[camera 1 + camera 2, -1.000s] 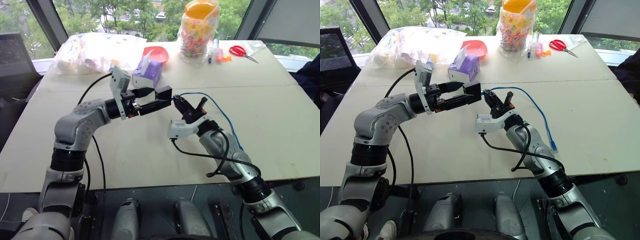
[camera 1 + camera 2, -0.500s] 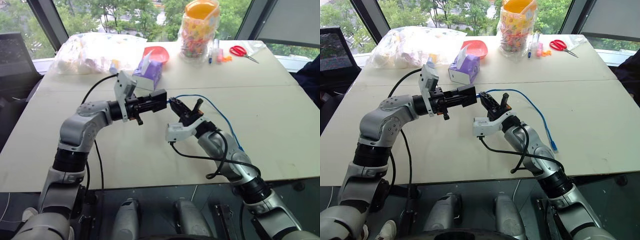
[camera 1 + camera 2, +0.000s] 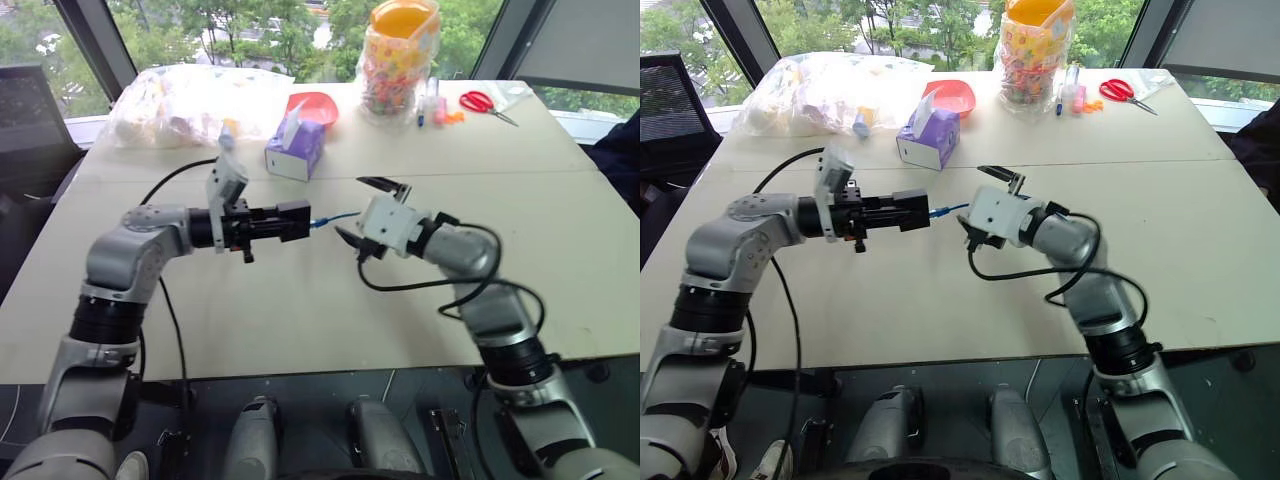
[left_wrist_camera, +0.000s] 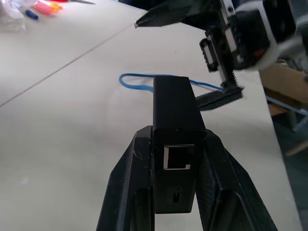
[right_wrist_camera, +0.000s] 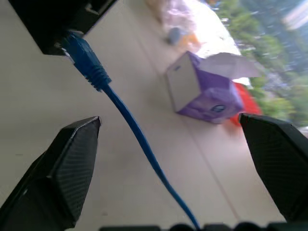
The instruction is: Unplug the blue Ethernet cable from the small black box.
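The small black box (image 4: 174, 144) is held up above the table (image 3: 300, 310), clamped between the two fingers of the left gripper (image 4: 173, 163), with one finger pressed on each side of it. An open port on the near face of the box looks toward the left wrist camera. The blue Ethernet cable (image 5: 120, 108) is plugged into the far end of the box; in the right wrist view its blue plug sits in the black housing, and the cord runs away from it toward the right arm.

The right gripper (image 3: 368, 212) is just beside this end of the box, and its two fingers are spread wide apart. The cord passes through the gap between them, and neither finger is closed on it.

Further back on the table there is a purple tissue box (image 3: 296, 150), and behind it a red bowl (image 3: 312, 104). A big clear plastic bag (image 3: 185, 100) lies at the far left. A jar of colourful sweets (image 3: 400, 62) stands at the far edge, and red scissors (image 3: 482, 103) lie to the right of it.
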`<state>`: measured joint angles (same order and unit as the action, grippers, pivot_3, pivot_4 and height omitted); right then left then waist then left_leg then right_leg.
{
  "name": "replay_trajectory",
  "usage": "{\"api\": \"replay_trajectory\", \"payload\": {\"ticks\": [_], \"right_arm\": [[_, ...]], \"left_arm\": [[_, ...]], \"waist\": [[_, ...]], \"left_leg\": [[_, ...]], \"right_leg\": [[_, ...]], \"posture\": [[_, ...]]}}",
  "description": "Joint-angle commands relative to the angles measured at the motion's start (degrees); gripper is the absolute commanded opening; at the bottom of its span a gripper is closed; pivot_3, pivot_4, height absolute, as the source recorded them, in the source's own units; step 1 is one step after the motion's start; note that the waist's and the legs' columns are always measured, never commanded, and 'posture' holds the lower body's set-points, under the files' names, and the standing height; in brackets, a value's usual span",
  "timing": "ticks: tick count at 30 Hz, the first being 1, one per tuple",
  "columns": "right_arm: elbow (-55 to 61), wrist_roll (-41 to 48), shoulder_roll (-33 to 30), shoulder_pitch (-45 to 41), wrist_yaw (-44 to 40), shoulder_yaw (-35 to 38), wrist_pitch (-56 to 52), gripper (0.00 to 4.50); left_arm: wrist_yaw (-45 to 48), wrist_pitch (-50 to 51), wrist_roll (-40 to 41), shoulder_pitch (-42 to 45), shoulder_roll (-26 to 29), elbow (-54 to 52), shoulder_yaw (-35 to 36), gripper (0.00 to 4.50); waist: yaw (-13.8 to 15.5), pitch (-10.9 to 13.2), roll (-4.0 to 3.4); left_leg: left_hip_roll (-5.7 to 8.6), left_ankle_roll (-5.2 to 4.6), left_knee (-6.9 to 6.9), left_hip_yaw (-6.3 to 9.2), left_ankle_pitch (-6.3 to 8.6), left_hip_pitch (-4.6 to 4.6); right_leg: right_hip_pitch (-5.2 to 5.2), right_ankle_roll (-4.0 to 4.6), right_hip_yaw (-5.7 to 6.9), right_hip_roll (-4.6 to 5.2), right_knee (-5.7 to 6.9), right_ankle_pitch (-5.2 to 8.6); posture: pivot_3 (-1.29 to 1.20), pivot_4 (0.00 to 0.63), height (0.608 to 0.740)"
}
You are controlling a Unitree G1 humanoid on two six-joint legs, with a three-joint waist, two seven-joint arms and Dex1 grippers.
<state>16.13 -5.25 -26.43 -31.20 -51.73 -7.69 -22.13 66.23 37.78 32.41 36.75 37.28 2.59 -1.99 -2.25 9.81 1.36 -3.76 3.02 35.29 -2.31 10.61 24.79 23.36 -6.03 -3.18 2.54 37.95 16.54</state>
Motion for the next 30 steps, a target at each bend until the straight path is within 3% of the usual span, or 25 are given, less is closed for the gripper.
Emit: {"api": "replay_trajectory", "payload": {"ticks": [1, 7, 16, 19, 22, 30], "right_arm": [[6.48, 16.2, -3.55, -3.08, -11.48, 3.07, -12.68, 4.47], [3.89, 31.15, -3.58, -11.25, -13.84, 4.56, -28.89, 4.47], [-3.83, 35.09, -2.3, -17.31, -12.1, 1.96, -30.14, 4.47], [-4.62, 35.84, -2.85, -17.59, -13.09, 0.97, -29.72, 3.63], [-5.15, 36.16, -3.53, -17.76, -13.79, 0.16, -29.42, 2.14], [-5.5, 38.74, -5.15, -18.79, -15.42, -0.06, -31.08, 2.14]], "left_arm": [[5.95, -0.77, 2.94, 1.7, 2.19, -0.14, 2.47, 0.5], [10.04, 3.8, 7.66, 4.73, 3.58, -0.34, 4.43, 0.5], [10.25, 7.78, 11.62, 4.71, 4.74, -4.77, 5.86, 0.5], [9.91, 7.76, 11.74, 4.52, 4.83, -5.18, 6.0, 0.5], [9.74, 7.47, 11.7, 4.26, 5.09, -5.3, 6.1, 0.5], [10.24, 5.77, 10.69, 2.77, 6.18, -5.38, 5.6, 0.5]], "waist": [[0.05, 0.0, 0.0], [-0.04, 0.01, 0.02], [-0.05, 0.01, 0.02], [0.04, 0.01, 0.02], [0.02, 0.01, 0.01], [0.01, 0.02, 0.01]], "left_leg": [[-0.01, 0.0, -0.01, 0.0, 0.0, 0.0], [-0.02, 0.0, 0.0, 0.02, 0.0, 0.0], [-0.01, -0.02, 0.0, 0.05, 0.01, 0.43], [0.0, -0.03, 0.06, 0.07, 0.01, 0.66], [0.0, -0.03, 0.06, 0.07, 0.01, 0.67], [-0.01, -0.03, 0.05, 0.07, 0.01, 0.67]], "right_leg": [[0.0, 0.02, 0.01, 0.0, 0.0, 0.01], [0.02, 0.16, 0.03, 0.02, -0.01, 0.08], [0.39, -0.01, 0.06, 0.0, 0.0, 0.0], [0.6, -0.02, 0.06, 0.0, 0.02, -0.01], [0.63, -0.03, 0.07, -0.02, 0.03, -0.01], [0.65, -0.02, 0.06, -0.02, 0.04, -0.01]], "posture": [[0.0, 0.15, 0.735], [0.0, 0.15, 0.735], [0.0, 0.15, 0.735], [0.0, 0.15, 0.735], [0.0, 0.15, 0.735], [0.0, 0.15, 0.735]]}}
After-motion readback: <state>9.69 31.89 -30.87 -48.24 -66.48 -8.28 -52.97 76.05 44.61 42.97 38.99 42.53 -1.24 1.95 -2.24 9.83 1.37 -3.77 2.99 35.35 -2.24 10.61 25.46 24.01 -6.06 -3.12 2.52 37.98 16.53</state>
